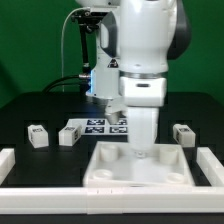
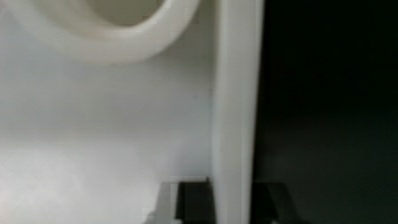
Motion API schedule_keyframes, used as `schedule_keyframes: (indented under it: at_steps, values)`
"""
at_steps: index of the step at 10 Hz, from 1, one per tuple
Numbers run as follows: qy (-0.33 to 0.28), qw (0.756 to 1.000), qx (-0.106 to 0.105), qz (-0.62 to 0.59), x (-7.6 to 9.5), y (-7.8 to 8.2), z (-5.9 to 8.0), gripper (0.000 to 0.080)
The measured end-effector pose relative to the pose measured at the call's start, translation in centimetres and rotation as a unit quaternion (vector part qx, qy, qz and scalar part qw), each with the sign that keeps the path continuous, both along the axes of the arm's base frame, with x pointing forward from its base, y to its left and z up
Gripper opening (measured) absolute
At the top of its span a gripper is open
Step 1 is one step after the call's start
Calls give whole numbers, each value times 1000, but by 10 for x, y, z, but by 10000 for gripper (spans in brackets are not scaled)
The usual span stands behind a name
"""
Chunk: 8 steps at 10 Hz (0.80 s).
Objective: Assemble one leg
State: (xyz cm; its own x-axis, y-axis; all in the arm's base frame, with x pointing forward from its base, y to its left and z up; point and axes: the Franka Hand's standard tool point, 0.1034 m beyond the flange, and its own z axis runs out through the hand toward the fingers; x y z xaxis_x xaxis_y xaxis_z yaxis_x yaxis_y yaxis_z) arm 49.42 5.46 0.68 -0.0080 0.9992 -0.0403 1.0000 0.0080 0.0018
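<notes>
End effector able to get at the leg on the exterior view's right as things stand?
Probably not yet: the end effector looks clamped on the wall of the white tray piece. After release, likely yes: that leg stands alone on the dark table, apart from the tray, nothing over it.

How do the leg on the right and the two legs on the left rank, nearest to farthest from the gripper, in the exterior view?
1. The right-hand leg, on the exterior view's right, nearest the gripper, which grips the tray-like piece by its rim.
2. The inner left leg, beside the marker board.
3. The outermost leg, farthest to the exterior view's left.
</notes>
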Motion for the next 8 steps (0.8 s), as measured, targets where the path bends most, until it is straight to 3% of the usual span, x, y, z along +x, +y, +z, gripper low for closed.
schedule_keyframes:
  at_steps: [8]
  values:
    - [2,1000,-2,2,-1,2,-1,51]
